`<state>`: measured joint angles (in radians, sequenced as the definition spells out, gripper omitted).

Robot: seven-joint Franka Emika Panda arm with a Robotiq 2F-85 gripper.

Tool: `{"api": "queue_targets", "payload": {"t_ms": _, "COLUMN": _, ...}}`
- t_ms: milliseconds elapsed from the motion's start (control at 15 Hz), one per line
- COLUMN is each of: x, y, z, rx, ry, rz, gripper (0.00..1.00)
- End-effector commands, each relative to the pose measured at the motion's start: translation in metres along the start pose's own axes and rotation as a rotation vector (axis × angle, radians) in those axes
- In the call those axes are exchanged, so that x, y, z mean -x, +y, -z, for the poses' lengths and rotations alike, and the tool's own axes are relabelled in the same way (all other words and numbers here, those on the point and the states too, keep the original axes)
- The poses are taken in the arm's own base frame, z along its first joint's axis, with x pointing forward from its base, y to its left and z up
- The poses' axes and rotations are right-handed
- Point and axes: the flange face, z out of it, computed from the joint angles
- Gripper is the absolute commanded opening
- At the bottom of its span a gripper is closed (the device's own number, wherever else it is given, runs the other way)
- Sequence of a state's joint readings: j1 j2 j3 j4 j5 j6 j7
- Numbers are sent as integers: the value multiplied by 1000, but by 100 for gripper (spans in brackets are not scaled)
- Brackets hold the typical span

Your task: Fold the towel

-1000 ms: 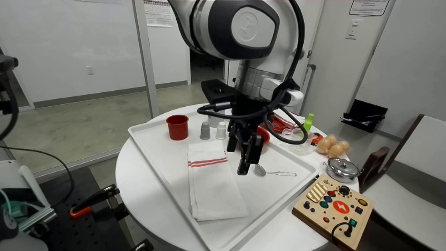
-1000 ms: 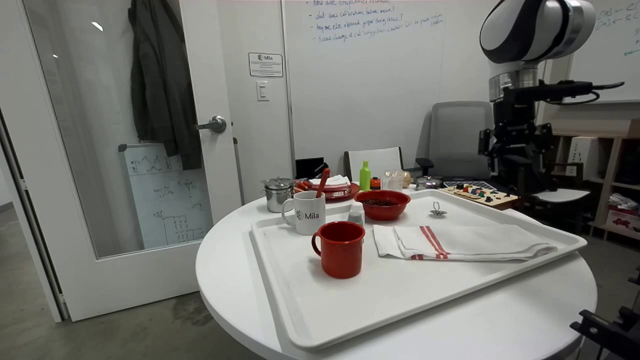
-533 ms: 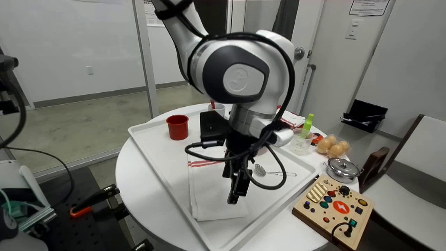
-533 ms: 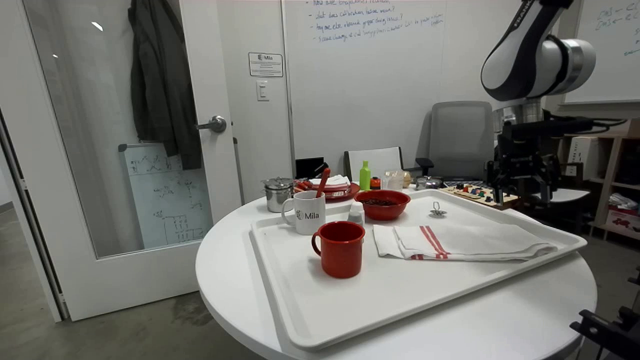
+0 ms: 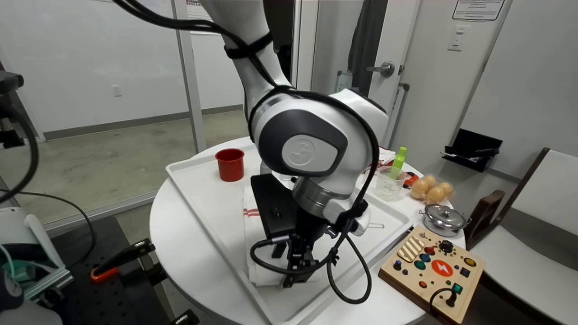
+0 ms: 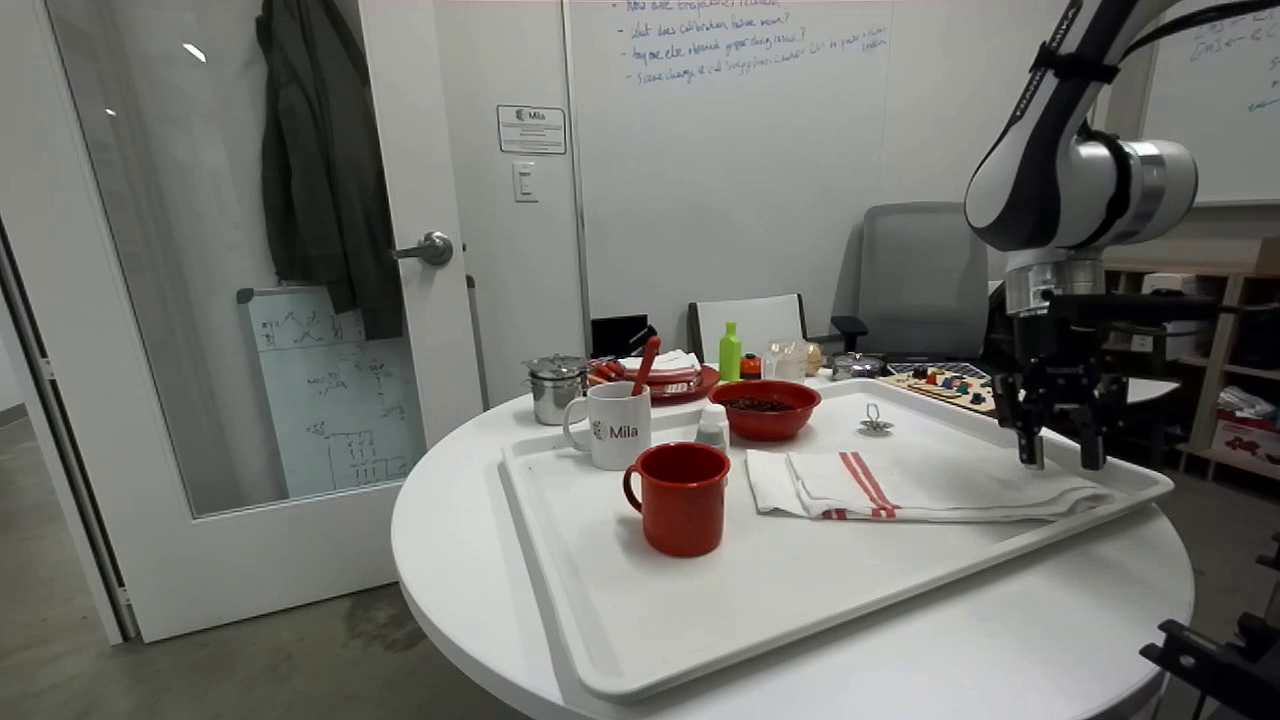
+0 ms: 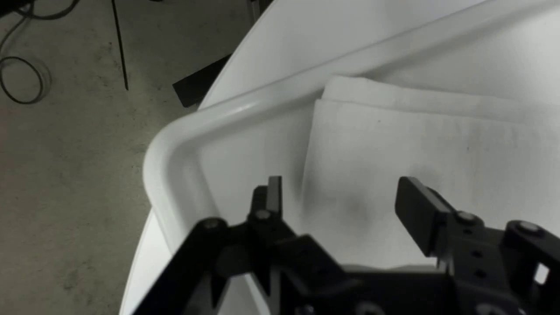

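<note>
The white towel lies flat in layers on the white tray, its red stripes at the end nearer the red mug. In an exterior view the arm partly hides the towel. My gripper points down over the towel's plain end, seemingly just above it; contact cannot be told. In the wrist view the gripper is open with nothing between its fingers. The left finger is over bare tray beyond the towel's short edge, the right finger over the towel.
On the tray stand a red mug, a white mug, a red bowl, shakers and a strainer. The tray's raised rim runs close to the towel. A wooden button board lies beside the tray.
The arm has come down from high above the tray to the towel's plain end. The gripper has turned somewhat and stays open. The towel has not moved.
</note>
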<state>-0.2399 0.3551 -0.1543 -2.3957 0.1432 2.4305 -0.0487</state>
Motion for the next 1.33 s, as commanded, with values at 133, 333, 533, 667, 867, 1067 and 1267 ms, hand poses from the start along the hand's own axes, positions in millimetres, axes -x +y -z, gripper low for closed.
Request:
{"api": "queue_targets", "payload": {"t_ms": 133, "x": 2, "y": 7, "z": -5, "rx": -60, "ry": -3, "rz": 99, "gripper": 22}}
{"api": "queue_targets", "payload": {"t_ms": 333, "x": 2, "y": 5, "z": -3, "rx": -64, "ry": -1, "rz": 128, "gripper": 7}}
{"api": "queue_targets", "payload": {"t_ms": 533, "x": 5, "y": 2, "z": 8, "rx": -79, "ry": -6, "rz": 95, "gripper": 4}}
{"api": "queue_targets", "payload": {"t_ms": 667, "x": 11, "y": 0, "z": 29, "rx": -93, "ry": 9, "rz": 65, "gripper": 7}}
{"api": "queue_targets", "payload": {"t_ms": 867, "x": 12, "y": -8, "z": 66, "rx": -97, "ry": 44, "rz": 35, "gripper": 9}}
{"api": "queue_targets", "payload": {"t_ms": 1067, "x": 6, "y": -32, "z": 102, "rx": -93, "ry": 77, "rz": 21, "gripper": 8}}
{"api": "queue_targets", "payload": {"t_ms": 1267, "x": -6, "y": -69, "z": 123, "rx": -73, "ry": 108, "rz": 28, "gripper": 8}}
